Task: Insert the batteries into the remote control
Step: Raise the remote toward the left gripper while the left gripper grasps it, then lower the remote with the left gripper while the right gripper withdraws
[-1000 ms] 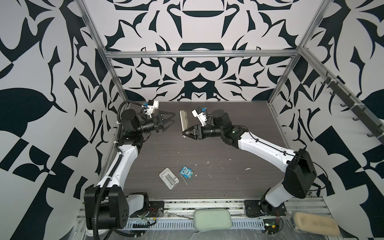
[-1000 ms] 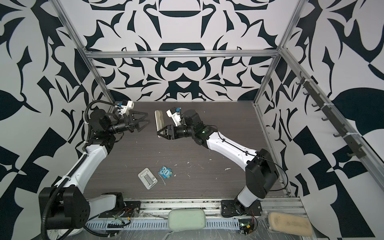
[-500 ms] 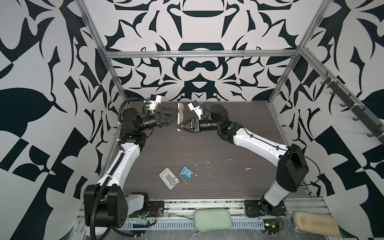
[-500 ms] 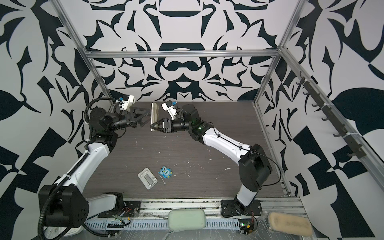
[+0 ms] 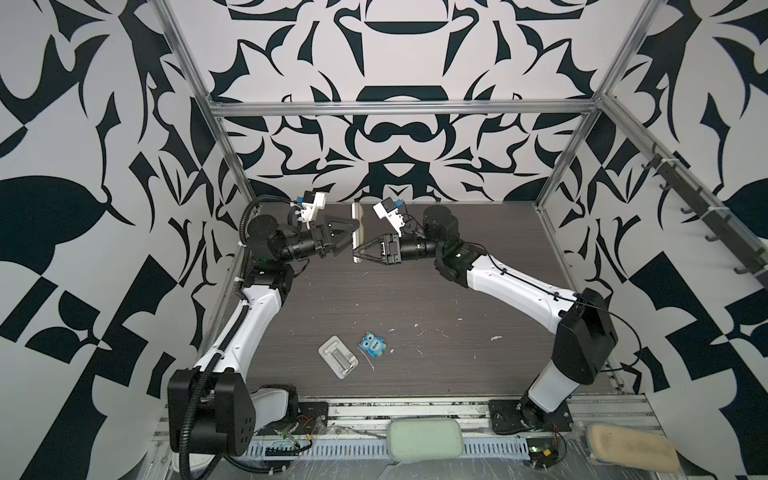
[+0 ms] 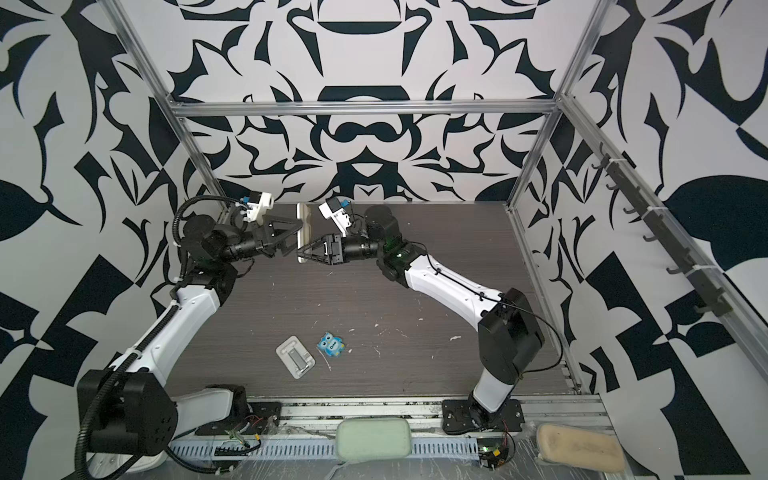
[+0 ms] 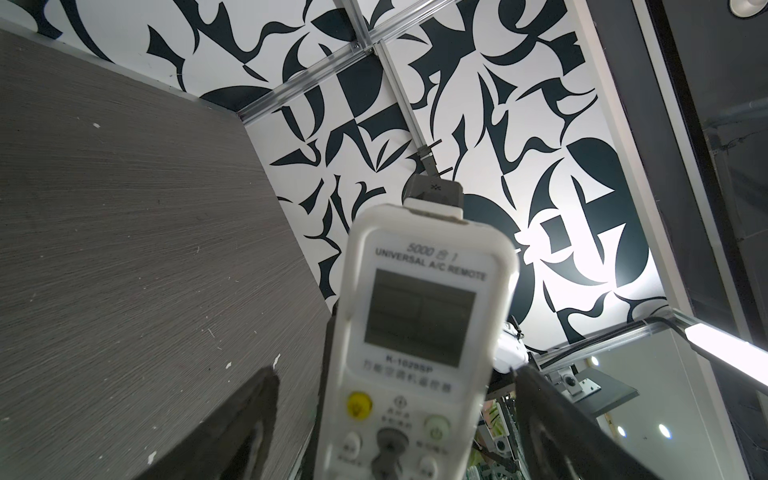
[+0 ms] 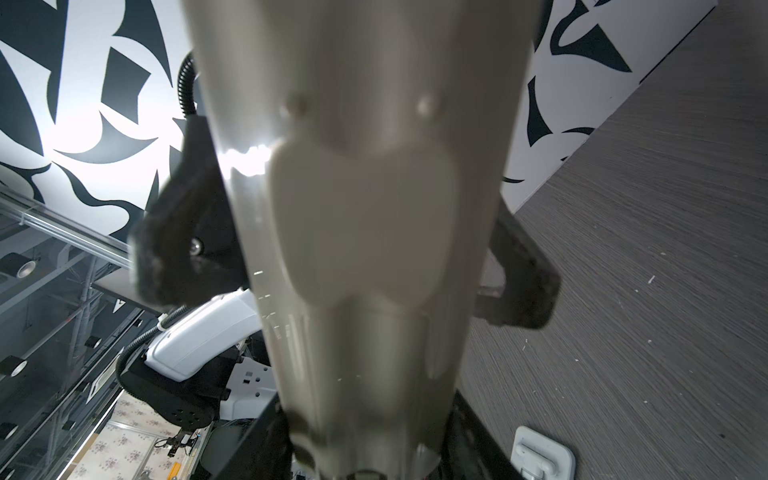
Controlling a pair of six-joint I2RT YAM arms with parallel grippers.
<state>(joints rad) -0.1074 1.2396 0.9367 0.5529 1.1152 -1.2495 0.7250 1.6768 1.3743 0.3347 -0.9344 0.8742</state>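
I've got the remote control [image 5: 358, 227] upright in mid-air over the back of the table [image 5: 415, 299], right gripper [image 5: 357, 254] clamped on its lower end. Left gripper [image 5: 351, 236] jaws apart, straddling it w/o touching. No batteries visible anywhere & back cover looks on, so loading prob all left to do. White tray [image 5: 337, 356] & blue owl [image 5: 374, 344] sit near front, well clear

Light: bright, even, diffuse; in both top views you get only soft, faint shadows on the dark table [image 5: 415, 299]. Edges: wide-lens stretch, side walls [image 5: 83, 249] splayed toward the corners. Left wrist view: remote control [image 7: 419, 332] soft, lower buttons blurred; white glare blooms on the wall [image 7: 552, 232] behind; lit strip lamp [image 7: 723, 353] at the edge. Right wrist view: the remote control [image 8: 361, 208] fills your frame, unfocused, crossed by one specular streak.
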